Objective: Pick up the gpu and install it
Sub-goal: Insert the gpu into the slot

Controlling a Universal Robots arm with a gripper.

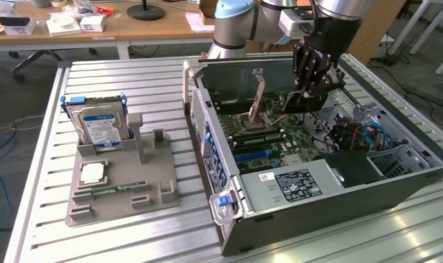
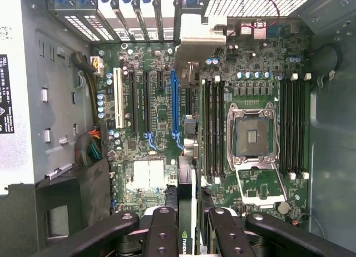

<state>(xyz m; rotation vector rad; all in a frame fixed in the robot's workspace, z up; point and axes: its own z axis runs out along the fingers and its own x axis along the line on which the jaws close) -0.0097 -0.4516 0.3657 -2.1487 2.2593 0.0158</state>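
Observation:
My gripper (image 1: 309, 96) hangs inside the open computer case (image 1: 331, 211), above the motherboard (image 1: 269, 137). It is shut on the gpu (image 2: 191, 173), a thin card that the wrist view shows edge-on between the black fingers (image 2: 161, 226). The card's silver bracket (image 2: 193, 39) points at the case's rear slot openings. In the exterior view the bracket (image 1: 260, 93) stands upright to the left of the gripper. The card hovers over the board between the long blue slot (image 2: 174, 107) and the memory slots (image 2: 212, 129), a little to one side of the blue slot.
The CPU socket (image 2: 251, 136) lies bare with its frame raised. A power supply (image 1: 295, 183) and cables fill the case's near end. On the exterior view's left, a grey holder (image 1: 159, 189) carries a hard drive (image 1: 101, 126) and a green memory stick (image 1: 115, 189).

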